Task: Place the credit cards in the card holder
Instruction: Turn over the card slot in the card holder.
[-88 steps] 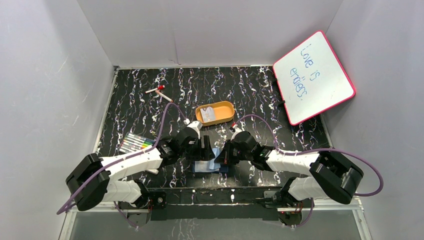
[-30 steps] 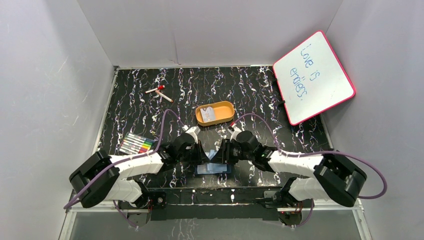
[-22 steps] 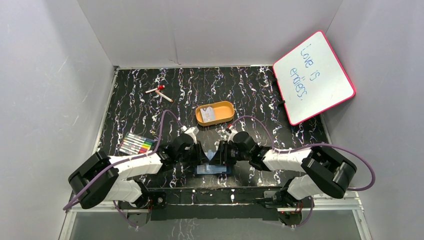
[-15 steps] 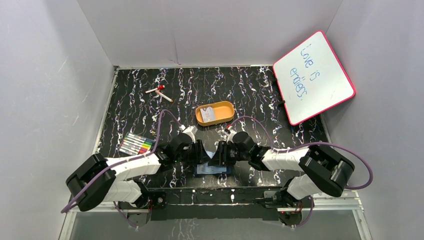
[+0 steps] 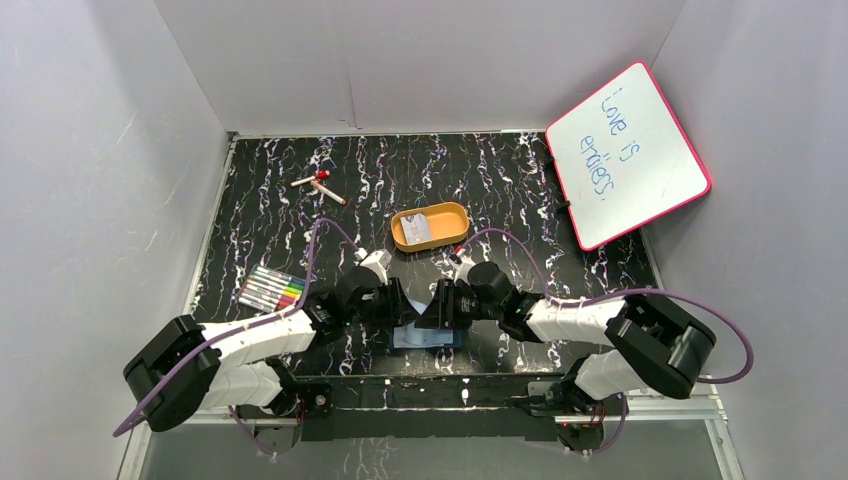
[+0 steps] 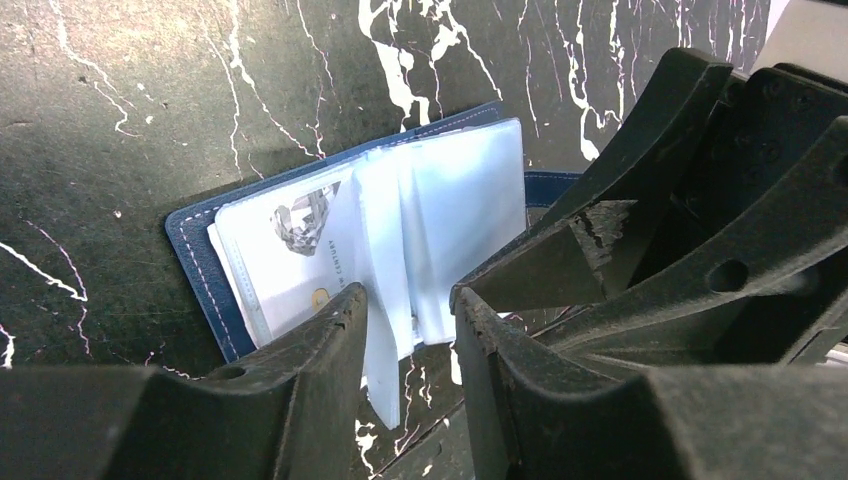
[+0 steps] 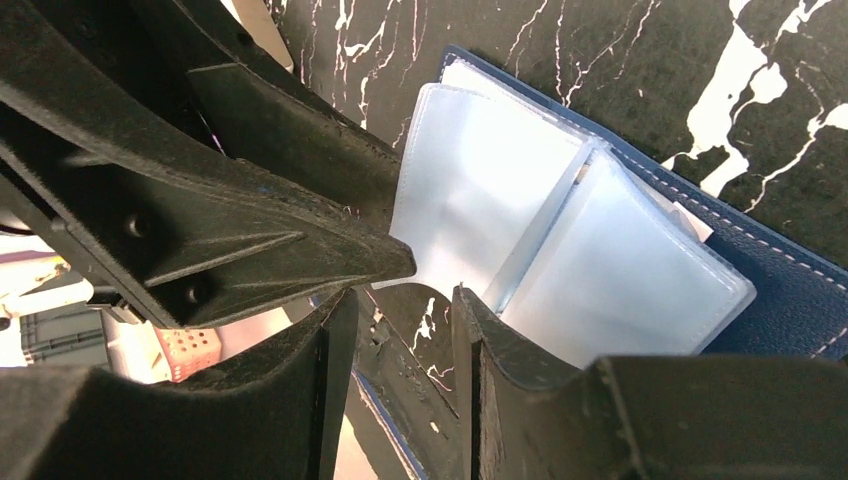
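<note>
Present: 1 card holder (image 5: pixel 425 340), 2 credit cards (image 5: pixel 419 231) (image 6: pixel 290 250), 1 tray (image 5: pixel 452 224), 1 whiteboard (image 5: pixel 625 155), 2 pens (image 5: pixel 318 186), 1 marker set (image 5: pixel 272 288).

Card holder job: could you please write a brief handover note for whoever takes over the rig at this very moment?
Left pincer: open by a narrow gap, with a clear sleeve of the card holder standing in it; I cannot tell whether it touches.
Right pincer: open, holding nothing, low at the holder's other side, close to the left one.
Card holder: lying open on the table near the arm bases.
Done: one credit card appears to sit in a sleeve.
Left: a second credit card lies in the orange tray; fetch and insert it.
</note>
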Available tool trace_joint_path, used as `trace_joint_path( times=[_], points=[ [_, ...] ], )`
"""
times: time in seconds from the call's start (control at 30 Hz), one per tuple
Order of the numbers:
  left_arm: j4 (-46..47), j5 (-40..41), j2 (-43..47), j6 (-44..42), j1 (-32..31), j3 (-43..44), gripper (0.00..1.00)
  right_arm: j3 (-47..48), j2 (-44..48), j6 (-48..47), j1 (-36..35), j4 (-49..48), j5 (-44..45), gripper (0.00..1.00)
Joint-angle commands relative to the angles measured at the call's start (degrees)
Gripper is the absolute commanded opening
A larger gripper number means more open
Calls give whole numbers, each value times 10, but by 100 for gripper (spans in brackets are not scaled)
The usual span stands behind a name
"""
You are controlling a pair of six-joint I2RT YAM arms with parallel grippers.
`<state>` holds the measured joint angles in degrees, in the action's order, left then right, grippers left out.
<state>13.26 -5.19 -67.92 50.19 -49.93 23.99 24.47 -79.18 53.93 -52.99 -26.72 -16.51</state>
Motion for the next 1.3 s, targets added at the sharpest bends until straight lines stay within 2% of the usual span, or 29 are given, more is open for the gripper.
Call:
trace_joint_path(
  times=[0.0,0.23,0.67,1.0,1.27],
  points=[
    [14,-10,2,1,3,0,34,15,20,-24,0,3,10,48],
    [17,-17,-7,8,3,11,28,36,15,-49,-6,40,19,52],
    [1,-21,-18,11,3,37,34,59,26,-88,-34,75,47,64],
    [-4,-25,-28,11,3,47,34,69,25,-81,-51,90,88,63],
    [-6,-25,-27,10,3,47,33,59,35,-72,-50,93,102,54]
  ],
)
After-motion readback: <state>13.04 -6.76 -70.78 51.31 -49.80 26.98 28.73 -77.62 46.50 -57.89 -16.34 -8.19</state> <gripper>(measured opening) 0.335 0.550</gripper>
